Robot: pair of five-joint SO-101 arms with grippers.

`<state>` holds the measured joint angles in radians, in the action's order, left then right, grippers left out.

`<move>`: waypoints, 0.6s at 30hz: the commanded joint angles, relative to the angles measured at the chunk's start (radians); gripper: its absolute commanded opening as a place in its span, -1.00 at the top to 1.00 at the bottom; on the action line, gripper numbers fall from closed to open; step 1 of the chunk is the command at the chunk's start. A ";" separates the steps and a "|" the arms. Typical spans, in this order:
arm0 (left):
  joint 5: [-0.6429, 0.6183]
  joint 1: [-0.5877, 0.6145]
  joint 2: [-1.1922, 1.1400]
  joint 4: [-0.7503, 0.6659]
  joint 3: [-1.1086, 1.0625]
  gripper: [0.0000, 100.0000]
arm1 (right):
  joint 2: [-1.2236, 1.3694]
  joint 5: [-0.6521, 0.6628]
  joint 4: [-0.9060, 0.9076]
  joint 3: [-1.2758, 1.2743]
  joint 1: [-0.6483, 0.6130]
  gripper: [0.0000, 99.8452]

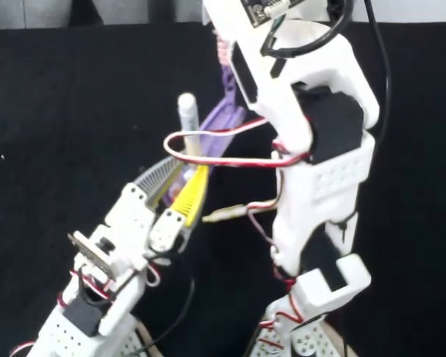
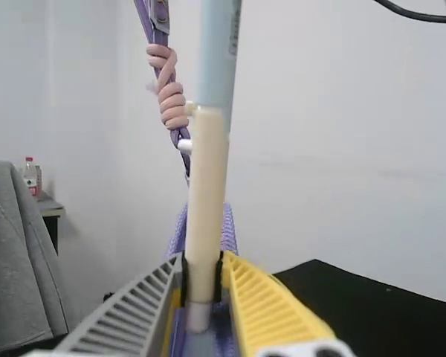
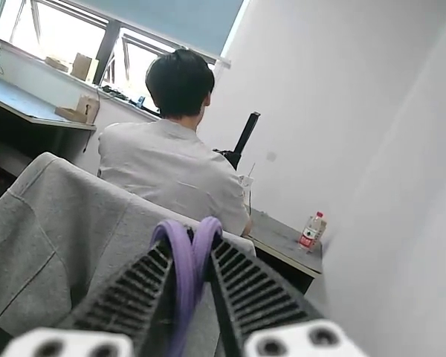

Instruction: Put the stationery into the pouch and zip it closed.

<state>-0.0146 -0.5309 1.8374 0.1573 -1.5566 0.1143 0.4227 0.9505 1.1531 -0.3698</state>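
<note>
A purple pouch (image 1: 227, 111) hangs in the air over the black table, its strap pinched in my right gripper (image 3: 187, 256); a loop of the strap sticks up between the jaws. My left gripper (image 1: 180, 190), with one grey and one yellow finger, is shut on a cream and pale-blue pen (image 1: 187, 123) held upright beside the pouch. In the left wrist view the pen (image 2: 208, 186) rises between the fingers, up past the pouch (image 2: 157, 30), and a pink coiled cord (image 2: 169, 89) is wrapped round the strap above it.
The right arm's white body (image 1: 312, 149) and its red and white cables (image 1: 230, 152) cross the middle of the high view, close to the pen. The black table (image 1: 74, 119) lies bare to the left.
</note>
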 commanded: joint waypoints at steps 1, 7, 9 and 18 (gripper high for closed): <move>0.009 0.050 -0.012 -0.035 -0.082 0.93 | -0.004 -0.011 -0.029 0.016 0.011 0.98; 0.008 0.056 -0.012 -0.034 -0.081 0.78 | -0.004 -0.011 -0.029 0.010 0.011 0.98; 0.008 0.054 -0.012 -0.034 -0.082 0.77 | -0.004 -0.011 -0.029 0.010 0.012 0.98; 0.008 0.054 -0.012 0.097 -0.015 0.71 | -0.002 -0.009 -0.029 0.008 0.012 0.98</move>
<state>-0.0069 -0.4925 1.8389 0.1343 -1.5980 0.1143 0.4227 0.9505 1.1531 -0.3698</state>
